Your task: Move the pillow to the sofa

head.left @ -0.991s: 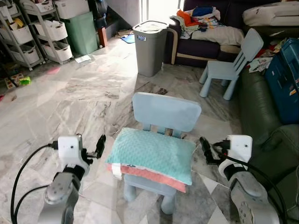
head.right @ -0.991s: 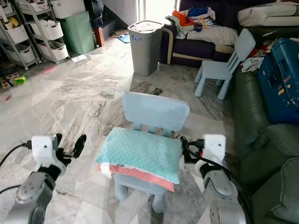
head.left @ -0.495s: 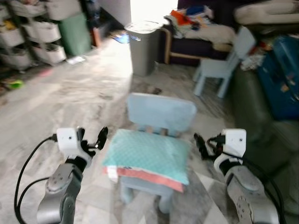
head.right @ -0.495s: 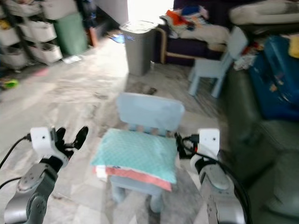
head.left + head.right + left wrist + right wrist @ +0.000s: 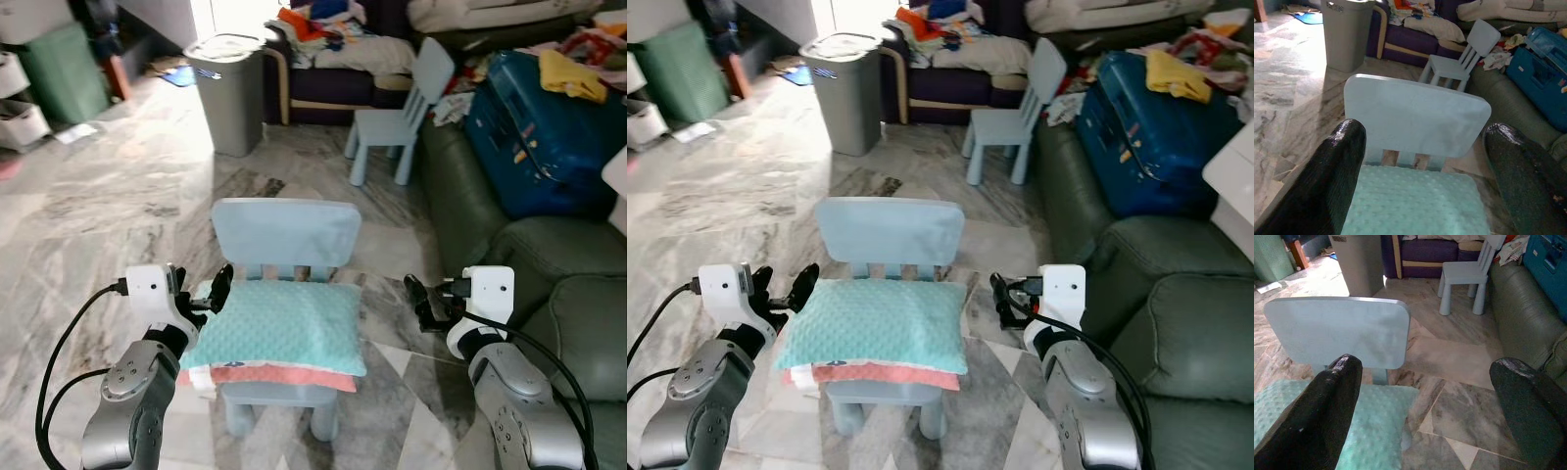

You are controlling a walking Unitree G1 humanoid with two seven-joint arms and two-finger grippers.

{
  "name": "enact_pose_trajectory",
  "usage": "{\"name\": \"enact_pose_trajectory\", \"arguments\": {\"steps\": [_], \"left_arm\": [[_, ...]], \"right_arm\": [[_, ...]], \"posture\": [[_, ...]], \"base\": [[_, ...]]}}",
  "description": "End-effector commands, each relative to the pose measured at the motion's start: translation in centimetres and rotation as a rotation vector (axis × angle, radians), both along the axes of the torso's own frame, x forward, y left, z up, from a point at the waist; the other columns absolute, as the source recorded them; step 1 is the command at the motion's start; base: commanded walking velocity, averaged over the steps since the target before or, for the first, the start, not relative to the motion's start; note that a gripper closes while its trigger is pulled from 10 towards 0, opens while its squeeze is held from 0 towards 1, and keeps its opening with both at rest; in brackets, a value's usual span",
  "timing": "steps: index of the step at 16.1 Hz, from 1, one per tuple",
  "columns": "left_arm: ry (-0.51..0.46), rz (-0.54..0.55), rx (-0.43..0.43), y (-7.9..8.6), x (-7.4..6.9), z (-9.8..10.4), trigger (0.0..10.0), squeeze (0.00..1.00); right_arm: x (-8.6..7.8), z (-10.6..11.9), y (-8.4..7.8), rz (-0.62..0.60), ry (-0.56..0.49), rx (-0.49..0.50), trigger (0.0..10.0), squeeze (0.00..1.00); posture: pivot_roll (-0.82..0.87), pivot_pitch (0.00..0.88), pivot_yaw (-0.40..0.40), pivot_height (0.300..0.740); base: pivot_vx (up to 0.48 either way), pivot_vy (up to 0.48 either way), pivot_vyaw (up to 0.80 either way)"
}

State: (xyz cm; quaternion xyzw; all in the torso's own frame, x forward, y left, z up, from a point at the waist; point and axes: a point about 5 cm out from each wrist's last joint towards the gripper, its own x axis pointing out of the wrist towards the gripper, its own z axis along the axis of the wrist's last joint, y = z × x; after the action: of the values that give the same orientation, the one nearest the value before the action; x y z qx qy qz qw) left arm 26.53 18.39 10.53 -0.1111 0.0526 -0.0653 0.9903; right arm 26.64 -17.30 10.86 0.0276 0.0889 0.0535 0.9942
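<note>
Teal pillow [image 5: 279, 321] lies on the seat of the small blue chair [image 5: 285, 235] dead ahead of me at 12 o'clock. My left gripper [image 5: 217, 291] sits at its 9 o'clock edge, fingers spread; my right gripper [image 5: 419, 299] hangs at 3 o'clock, just off the pillow, also spread. Green sofa [image 5: 549, 284] runs along my 2 o'clock side.

Nubby soft cloth pillow [image 5: 279, 325], smooth matt plastic chair [image 5: 286, 232], glossy marble floor [image 5: 108, 215]
</note>
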Motion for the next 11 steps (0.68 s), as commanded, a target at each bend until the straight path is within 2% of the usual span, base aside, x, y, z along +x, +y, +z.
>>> {"name": "enact_pose_trajectory", "arguments": {"steps": [1, 2, 11], "left_arm": [[-0.001, 0.013, 0.010, 0.3, 0.1, 0.3, 10.0, 0.00], [-0.001, 0.012, 0.011, 0.3, 0.1, 0.3, 10.0, 0.00], [0.010, 0.019, 0.038, 0.6, 0.0, 0.2, 10.0, 0.00]], "right_arm": [[0.1, 0.7, 0.2, 0.006, -0.019, -0.001, 10.0, 0.00], [0.2, 0.7, 0.2, 0.007, -0.020, -0.001, 10.0, 0.00], [0.9, 2.1, 0.2, -0.027, -0.084, 0.000, 10.0, 0.00]], "posture": [[-0.04, 0.000, 0.000, 0.740], [-0.04, 0.000, 0.000, 0.740], [-0.03, 0.000, 0.002, 0.740]], "base": [[0.000, 0.000, -0.80], [0.000, 0.000, -0.80], [0.000, 0.000, 0.00]]}}
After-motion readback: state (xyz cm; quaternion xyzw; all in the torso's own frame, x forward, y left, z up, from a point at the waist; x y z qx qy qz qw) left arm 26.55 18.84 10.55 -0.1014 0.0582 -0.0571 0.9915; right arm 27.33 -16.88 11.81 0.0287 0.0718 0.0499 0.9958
